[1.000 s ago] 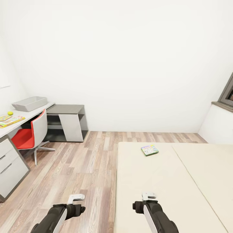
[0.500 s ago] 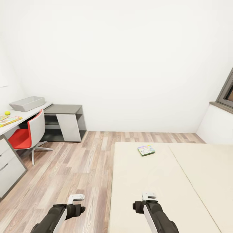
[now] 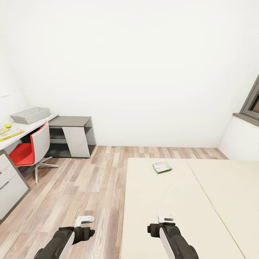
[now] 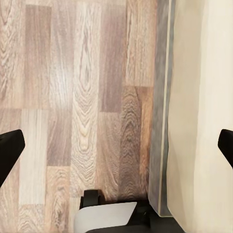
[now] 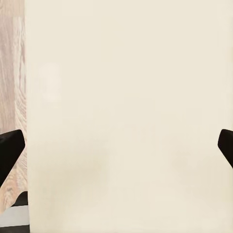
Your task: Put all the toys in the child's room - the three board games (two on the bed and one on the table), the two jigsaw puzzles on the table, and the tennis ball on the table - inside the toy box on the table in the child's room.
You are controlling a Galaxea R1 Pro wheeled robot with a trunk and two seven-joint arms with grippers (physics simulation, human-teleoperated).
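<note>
A white-walled room had a wood-plank floor (image 3: pixel 90 180) with a streaky brown grain. A low bed (image 3: pixel 172 201) with a smooth cream mattress in two sections lay at the right of the head view. On it, near its far edge, lay one flat green-bordered board game (image 3: pixel 162 167), square and colourfully printed.

Along the left wall ran a long light grey surface (image 3: pixel 25 127) above white drawers (image 3: pixel 9 187). At its far end sat the toy box (image 3: pixel 30 115), a light grey bin with sloping sides and a thick rim; its inside was hidden from this angle. Nearer lay a small yellow-green tennis ball (image 3: pixel 8 125) just beside flat, brightly coloured items (image 3: pixel 10 134) too small to tell apart. A red-and-white swivel chair (image 3: pixel 32 149) stood at the surface, and a lower dark grey cabinet (image 3: pixel 72 136) stood beyond it.

The left gripper (image 4: pixel 116 145) hung over the floor beside the bed's grey edge, its black fingers (image 4: pixel 9 150) spread wide and empty. The right gripper (image 5: pixel 116 145) hung over the mattress, fingers (image 5: pixel 9 150) likewise spread apart, grasping nothing.
</note>
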